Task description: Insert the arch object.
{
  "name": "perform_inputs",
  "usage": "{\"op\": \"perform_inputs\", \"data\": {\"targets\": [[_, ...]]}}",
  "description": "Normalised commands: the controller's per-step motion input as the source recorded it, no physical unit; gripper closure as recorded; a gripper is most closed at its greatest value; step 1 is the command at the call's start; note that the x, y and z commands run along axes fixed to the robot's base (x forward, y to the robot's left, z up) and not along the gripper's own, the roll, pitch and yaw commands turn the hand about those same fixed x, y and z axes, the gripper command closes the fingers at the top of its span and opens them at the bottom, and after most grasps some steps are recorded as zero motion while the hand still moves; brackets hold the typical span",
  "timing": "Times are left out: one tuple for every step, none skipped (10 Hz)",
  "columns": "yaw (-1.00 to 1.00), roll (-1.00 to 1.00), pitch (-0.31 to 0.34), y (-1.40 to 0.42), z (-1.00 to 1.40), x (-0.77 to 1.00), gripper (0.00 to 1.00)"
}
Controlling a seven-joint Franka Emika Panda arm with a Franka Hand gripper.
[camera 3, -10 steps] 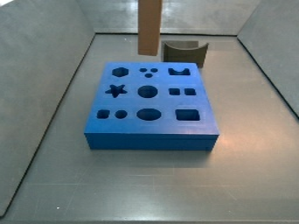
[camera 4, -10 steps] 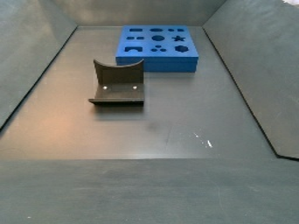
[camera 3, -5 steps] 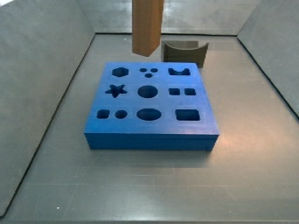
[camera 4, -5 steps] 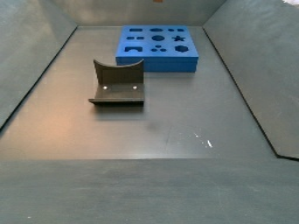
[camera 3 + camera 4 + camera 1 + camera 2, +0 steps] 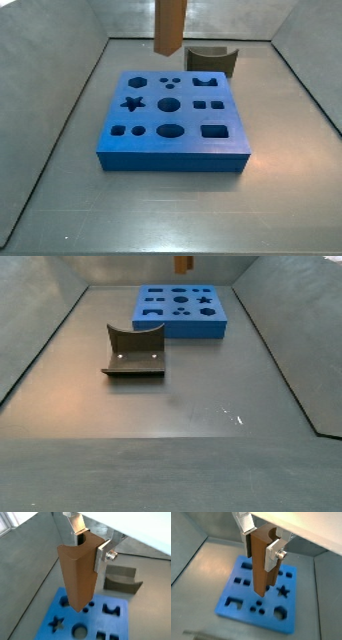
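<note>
Above the blue board (image 5: 258,594), the gripper (image 5: 262,543) hangs with its plates pinching a tall tan-brown bar (image 5: 262,564). The arch object (image 5: 135,352) sits apart on the floor, near the board's far edge in a side view (image 5: 210,59).

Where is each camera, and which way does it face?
Wrist view: above the board, looking down the bar held in the claw; fixture beyond.
Wrist view: also down the bar, fixture out of view.
Side view: raised, board nearest, fixture behind; only the bar shows.
Side view: raised, opposite end, fixture nearer than board; only bar tip shows.
All four share board and bar.
</note>
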Motion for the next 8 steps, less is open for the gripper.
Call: {"op": "perform_inputs", "data": {"targets": [[-0.1, -0.15, -0.036, 0.8, -0.19, 0.39, 1.0], [-0.71, -0.07, -0.011, 0.26, -0.24, 0.53, 1.0], [-0.77, -0.02, 0.0, 0.22, -0.31, 0.46, 1.0], [-0.78, -0.01, 0.0, 0.21, -0.31, 0.43, 1.0], [-0.82, 0.0, 0.0, 0.19, -0.31, 0.38, 1.0], [-0.86, 0.0, 0.0, 0.15, -0.32, 0.33, 1.0], [-0.85, 0.0, 0.0, 0.13, -0.33, 0.35, 1.0], [-0.83, 0.02, -0.007, 0.06, -0.3, 0.34, 1.0]]}}
